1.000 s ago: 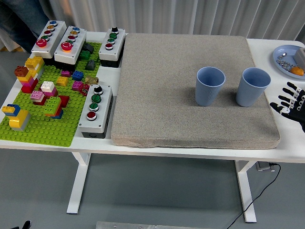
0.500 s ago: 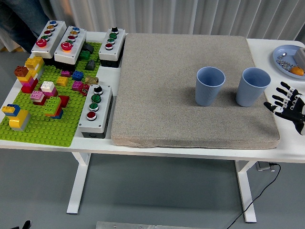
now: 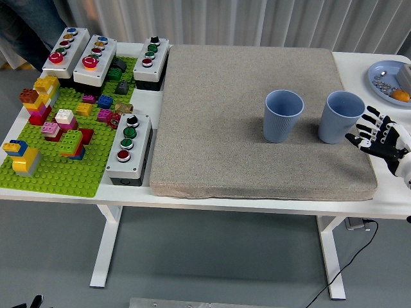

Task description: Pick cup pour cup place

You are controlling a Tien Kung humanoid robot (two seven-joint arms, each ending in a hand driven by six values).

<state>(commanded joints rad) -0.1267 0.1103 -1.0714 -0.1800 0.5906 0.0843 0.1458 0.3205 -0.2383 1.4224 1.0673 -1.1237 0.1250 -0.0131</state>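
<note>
Two blue cups stand upright on the grey mat (image 3: pixel 257 115), the left cup (image 3: pixel 283 115) near the right cup (image 3: pixel 340 117), neither lifted. The right hand (image 3: pixel 380 138) hovers just beside the right cup, fingers spread and holding nothing. Picking, pouring and placing all look undone.

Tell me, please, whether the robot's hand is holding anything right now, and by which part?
Nothing is held. The right hand is open, fingers spread, just right of the right blue cup, not gripping it.

Brick baseplate (image 3: pixel 61 168), button boxes (image 3: pixel 129 147), plate (image 3: pixel 380 84).
</note>
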